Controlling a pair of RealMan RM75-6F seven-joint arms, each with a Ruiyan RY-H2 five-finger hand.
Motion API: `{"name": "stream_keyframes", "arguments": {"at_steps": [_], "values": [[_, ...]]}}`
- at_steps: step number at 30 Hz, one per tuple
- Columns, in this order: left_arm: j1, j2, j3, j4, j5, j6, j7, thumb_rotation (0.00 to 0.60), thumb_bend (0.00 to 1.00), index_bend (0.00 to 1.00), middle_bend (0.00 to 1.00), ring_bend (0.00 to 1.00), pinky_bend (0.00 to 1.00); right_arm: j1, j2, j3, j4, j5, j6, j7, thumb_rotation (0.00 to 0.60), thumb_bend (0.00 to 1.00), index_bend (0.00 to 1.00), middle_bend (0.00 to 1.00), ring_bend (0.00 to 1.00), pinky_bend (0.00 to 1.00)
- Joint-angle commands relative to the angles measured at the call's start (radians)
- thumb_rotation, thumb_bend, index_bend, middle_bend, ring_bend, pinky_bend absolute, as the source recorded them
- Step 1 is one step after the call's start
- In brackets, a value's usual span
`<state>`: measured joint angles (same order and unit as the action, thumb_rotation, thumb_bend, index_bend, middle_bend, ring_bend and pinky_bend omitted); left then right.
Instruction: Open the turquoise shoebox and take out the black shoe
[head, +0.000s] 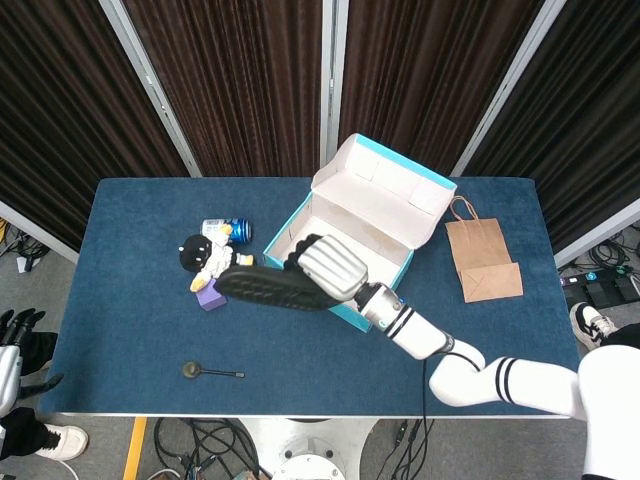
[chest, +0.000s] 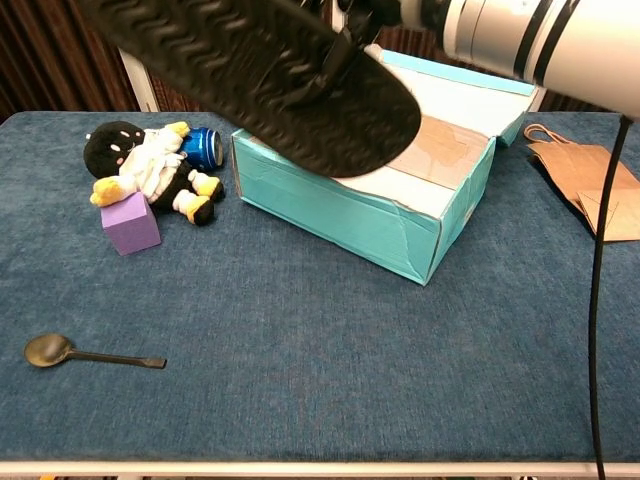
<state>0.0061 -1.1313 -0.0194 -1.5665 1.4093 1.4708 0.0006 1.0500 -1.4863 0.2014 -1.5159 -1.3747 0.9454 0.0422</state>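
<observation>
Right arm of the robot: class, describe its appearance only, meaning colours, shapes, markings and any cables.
The right arm is glossy white with rounded, tube-like segments and black rings near the wrist. Its right hand is silver-grey metal with a ribbed back. In the chest view a thin black cable hangs down from the arm.

Shoebox (head: 345, 262) at table (head: 140, 330) centre, lid (head: 385, 185) open toward the rear. Shoe (head: 270, 288), held by the right hand (head: 330, 268), above the box's front-left edge. Left of box: can (head: 226, 230), plush toy (head: 210, 260), block (head: 209, 295) in front. Spoon (head: 210, 372) near the front edge. Paper bag (head: 482, 258) right of box.
</observation>
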Motion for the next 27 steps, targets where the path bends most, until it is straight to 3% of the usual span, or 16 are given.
{"name": "stream_keyframes", "arguments": {"at_steps": [1,7,10,13,16,17,20,27], "values": [[0.002,0.000,0.002,-0.001,0.001,0.000,-0.001,0.600,0.00,0.13,0.09,0.01,0.05,0.004,-0.035,-0.014,-0.047,0.064,-0.091,0.044,0.600,0.42,0.74,0.58,0.47,0.38],[0.006,-0.001,0.003,0.003,-0.003,0.001,-0.005,0.600,0.00,0.13,0.09,0.01,0.05,0.034,-0.145,-0.002,0.016,0.187,-0.168,-0.014,0.600,0.41,0.70,0.53,0.42,0.28],[0.010,-0.004,0.006,0.011,-0.002,0.002,-0.012,0.600,0.00,0.13,0.09,0.01,0.05,0.056,-0.176,-0.002,0.040,0.239,-0.207,-0.069,0.600,0.40,0.59,0.44,0.30,0.14],[0.008,-0.007,0.005,0.015,-0.002,-0.002,-0.015,0.600,0.00,0.13,0.09,0.01,0.05,0.076,-0.202,-0.011,0.072,0.287,-0.211,-0.170,0.600,0.36,0.34,0.23,0.06,0.00],[0.010,-0.008,0.004,0.019,-0.003,0.000,-0.018,0.600,0.00,0.13,0.09,0.01,0.05,0.088,-0.211,-0.020,0.081,0.348,-0.206,-0.266,0.600,0.23,0.06,0.04,0.00,0.00],[0.010,-0.008,0.004,0.021,-0.003,0.001,-0.019,0.600,0.00,0.13,0.09,0.01,0.05,0.089,-0.211,-0.019,0.077,0.363,-0.199,-0.285,0.600,0.19,0.02,0.01,0.00,0.00],[0.011,-0.010,0.003,0.025,-0.002,0.002,-0.023,0.600,0.00,0.13,0.09,0.01,0.05,0.075,-0.195,-0.007,0.053,0.391,-0.163,-0.311,0.600,0.10,0.00,0.00,0.00,0.00],[0.006,-0.011,-0.002,0.029,0.008,0.003,-0.030,0.600,0.00,0.13,0.09,0.01,0.05,-0.044,-0.063,-0.010,-0.049,0.275,0.032,-0.297,0.600,0.10,0.00,0.00,0.00,0.00]]}}
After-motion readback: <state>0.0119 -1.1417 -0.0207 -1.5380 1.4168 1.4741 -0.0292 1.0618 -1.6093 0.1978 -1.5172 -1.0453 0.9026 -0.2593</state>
